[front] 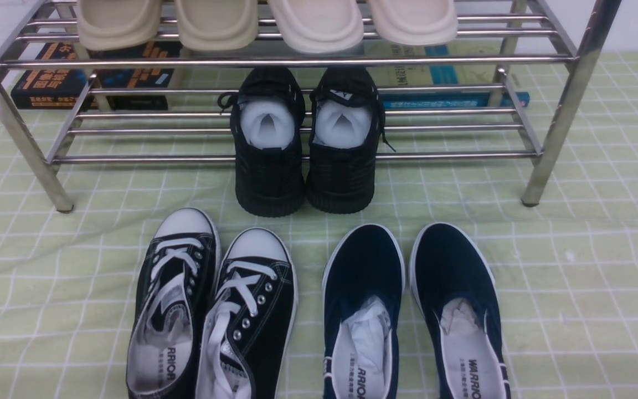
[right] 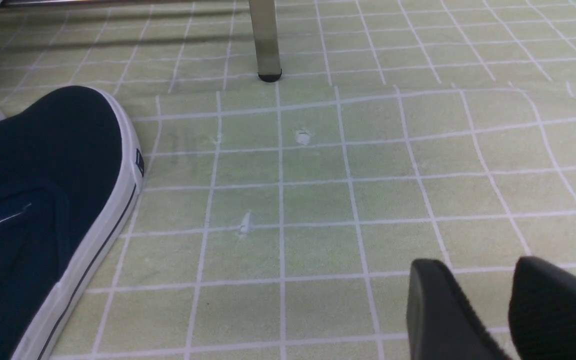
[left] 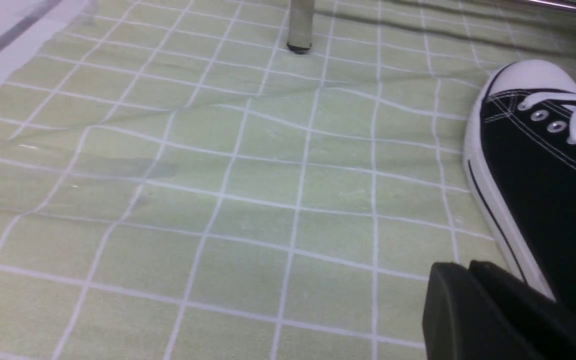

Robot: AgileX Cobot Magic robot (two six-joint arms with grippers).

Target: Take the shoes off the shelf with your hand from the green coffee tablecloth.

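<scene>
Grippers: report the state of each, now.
Left gripper: closed, holding nothing, beside the lace-up sneaker.
Right gripper: open, holding nothing, above the green tablecloth.

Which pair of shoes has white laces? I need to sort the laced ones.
The black canvas sneakers on the cloth, front left, with white toe caps. The navy slip-ons have no laces; the all-black pair has black ones.

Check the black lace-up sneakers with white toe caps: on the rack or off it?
Off. Both sneakers stand upright, side by side, on the green cloth in front of the steel rack, toes pointing toward it.
</scene>
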